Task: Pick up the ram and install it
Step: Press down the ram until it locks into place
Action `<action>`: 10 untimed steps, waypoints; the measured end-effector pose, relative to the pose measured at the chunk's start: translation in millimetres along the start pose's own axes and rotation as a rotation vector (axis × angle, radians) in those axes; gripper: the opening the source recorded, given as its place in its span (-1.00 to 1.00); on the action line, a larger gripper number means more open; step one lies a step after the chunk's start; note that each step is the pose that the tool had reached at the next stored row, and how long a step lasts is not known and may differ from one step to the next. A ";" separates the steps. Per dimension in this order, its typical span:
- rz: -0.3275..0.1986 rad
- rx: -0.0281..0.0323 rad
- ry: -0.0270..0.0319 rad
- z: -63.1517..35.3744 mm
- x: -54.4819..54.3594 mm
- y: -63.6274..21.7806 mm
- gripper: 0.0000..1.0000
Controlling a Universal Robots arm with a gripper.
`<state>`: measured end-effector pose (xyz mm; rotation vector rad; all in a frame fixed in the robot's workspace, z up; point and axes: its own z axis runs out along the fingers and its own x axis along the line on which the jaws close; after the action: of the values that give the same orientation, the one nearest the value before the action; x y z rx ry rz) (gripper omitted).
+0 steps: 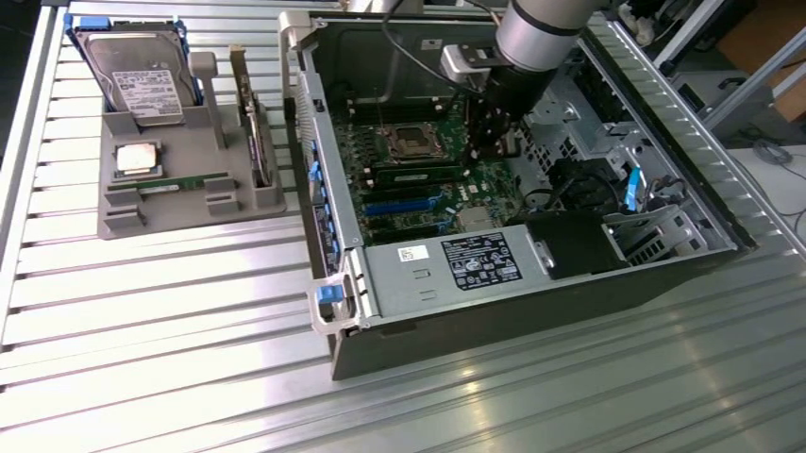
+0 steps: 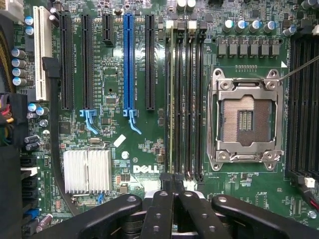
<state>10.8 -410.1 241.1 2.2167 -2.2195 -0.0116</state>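
While the arm reached down into the open case (image 1: 330,142), the claw (image 2: 173,185) hung shut just above the board (image 2: 119,149), its fingers (image 2: 160,209) pressed together and empty. A ram (image 2: 172,99) stood on edge in the slot nearest the expansion slots, upright and apparently seated, directly beneath the fingertips; whether they touched its top edge could not be told. In the exterior view it showed as a dark strip (image 1: 420,174) below the empty socket (image 1: 412,141). On the tabletop (image 1: 151,311) the tray (image 1: 240,209) held a hard drive (image 1: 136,80) and a processor (image 1: 136,159). Such a stick would likely be light, stiff and thin, with fragile chips and contacts, so it seemed best gripped by its long flat faces near the middle, or pushed evenly along its top edge.
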 end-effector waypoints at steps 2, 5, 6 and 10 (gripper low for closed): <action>0.000 0.0005 0.0001 0.0 0.1 3.4 -0.80; 0.000 0.0020 0.0002 0.0 0.1 14.7 -0.80; 0.000 0.0024 0.0003 0.0 0.0 20.5 -0.80; 0.000 0.0032 0.0002 0.2 0.1 38.0 -0.80</action>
<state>-27.2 -410.2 241.2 2.2183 -2.2208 -0.0078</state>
